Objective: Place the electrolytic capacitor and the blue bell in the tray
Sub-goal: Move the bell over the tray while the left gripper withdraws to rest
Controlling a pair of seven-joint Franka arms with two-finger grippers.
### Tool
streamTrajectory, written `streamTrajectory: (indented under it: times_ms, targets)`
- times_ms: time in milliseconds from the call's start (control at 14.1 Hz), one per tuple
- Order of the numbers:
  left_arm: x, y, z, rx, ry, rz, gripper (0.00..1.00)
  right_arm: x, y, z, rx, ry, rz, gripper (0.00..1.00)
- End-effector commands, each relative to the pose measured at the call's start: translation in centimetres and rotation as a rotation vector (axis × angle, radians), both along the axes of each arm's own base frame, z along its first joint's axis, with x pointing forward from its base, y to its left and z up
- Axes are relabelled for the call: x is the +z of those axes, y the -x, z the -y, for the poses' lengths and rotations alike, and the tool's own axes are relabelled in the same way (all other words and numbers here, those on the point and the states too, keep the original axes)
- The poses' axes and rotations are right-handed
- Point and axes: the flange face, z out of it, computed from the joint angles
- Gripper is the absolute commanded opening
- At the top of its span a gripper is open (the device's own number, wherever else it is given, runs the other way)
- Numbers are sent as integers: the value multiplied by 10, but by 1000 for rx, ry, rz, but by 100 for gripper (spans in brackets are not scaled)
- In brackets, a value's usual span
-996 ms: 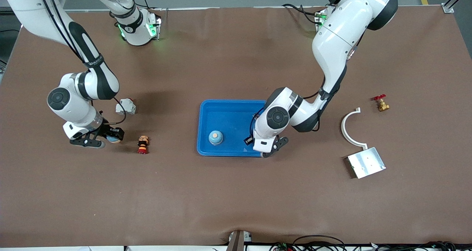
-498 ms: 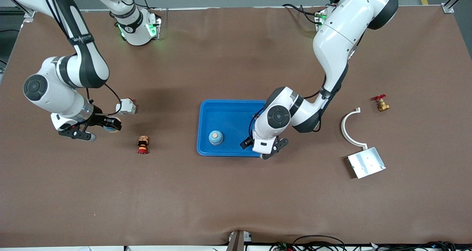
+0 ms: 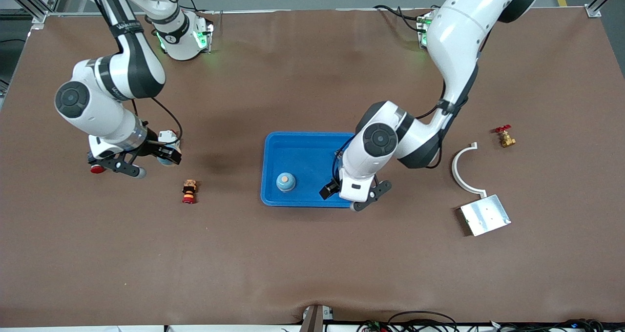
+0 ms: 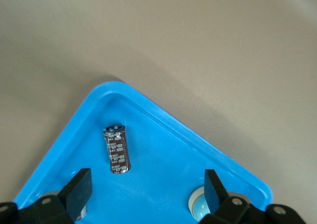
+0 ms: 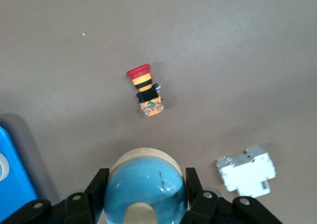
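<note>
The blue tray (image 3: 302, 151) lies mid-table. In it lies the electrolytic capacitor (image 4: 117, 149), a dark cylinder on its side near a corner of the tray (image 4: 163, 184). My left gripper (image 4: 146, 192) hangs open well above it, over the tray's corner nearest the front camera at the left arm's end (image 3: 352, 195). A blue bell (image 3: 285, 181) stands in the tray. My right gripper (image 3: 163, 158) is shut on another blue bell (image 5: 145, 189), a glossy blue dome on a cream base, held above the table toward the right arm's end.
A red-and-orange push button (image 3: 189, 191) lies between the right gripper and the tray. A white circuit breaker (image 5: 246, 172) sits beside the held bell. Toward the left arm's end lie a white curved clip (image 3: 461, 168), a metal plate (image 3: 485, 215) and a brass valve (image 3: 504, 137).
My left gripper opened and rose well up, leaving the capacitor lying in the tray. My right gripper moved away from the front camera and toward the tray, still holding the bell.
</note>
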Motion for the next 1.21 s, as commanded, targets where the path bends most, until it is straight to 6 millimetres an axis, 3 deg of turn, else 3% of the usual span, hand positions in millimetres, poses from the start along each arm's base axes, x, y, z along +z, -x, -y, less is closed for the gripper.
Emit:
streamTrajectory:
  times_ms: [0, 71, 213, 427, 569, 711, 1138]
  targets:
    - [56, 0, -26, 28, -32, 20, 100, 0, 11, -32, -74, -3, -10, 0]
    - [74, 4, -32, 22, -49, 10, 100, 0, 15, -45, -97, 3, -13, 0]
    - [109, 5, -62, 22, -94, -26, 100, -1, 24, -75, -124, 8, -17, 0]
    - [142, 10, -111, -78, -151, -113, 100, -2, 34, -108, -170, 7, -15, 0]
    - [154, 10, -147, -145, -149, -168, 100, -4, 44, -136, -208, 1, 0, 0]
    - [169, 15, -187, -238, -149, -172, 100, -17, 55, -152, -239, 13, 21, 0]
    - [185, 62, -323, -502, -120, -157, 100, -55, 83, -215, -311, 29, 32, 0]
